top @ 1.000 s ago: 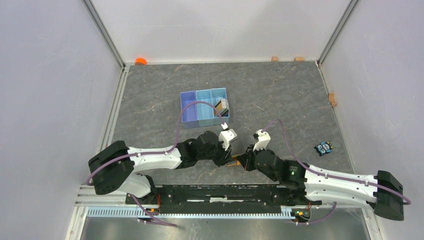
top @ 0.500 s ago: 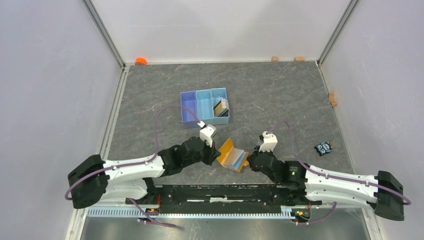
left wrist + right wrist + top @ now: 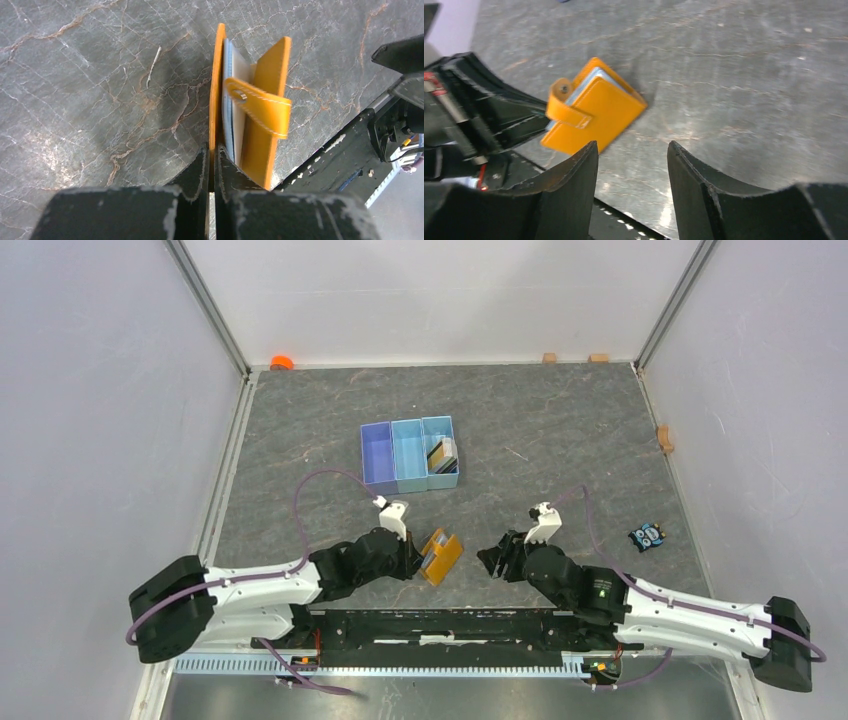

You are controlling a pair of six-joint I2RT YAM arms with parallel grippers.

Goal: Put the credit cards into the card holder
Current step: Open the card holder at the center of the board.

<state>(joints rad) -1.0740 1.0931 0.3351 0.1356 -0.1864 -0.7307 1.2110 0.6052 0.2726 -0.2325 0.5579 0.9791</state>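
Two end effectors face each other near the front edge of the bench [image 3: 560, 430]. The left end effector [image 3: 211, 150] is clenched on one orange flap of the card holder [image 3: 272, 70], gripping it edge-on. The holder stands half open, with its clasp tab [image 3: 260, 107] looping across the gap and pale inner panels showing. The right end effector [image 3: 633, 147] is released, jaws spread, near the holder but not touching it. The credit cards [image 3: 443, 452] sit in the right compartment of the blue tray [image 3: 380, 455], well apart from the holder. A small black-and-blue gadget [image 3: 647, 536] lies off to the right.
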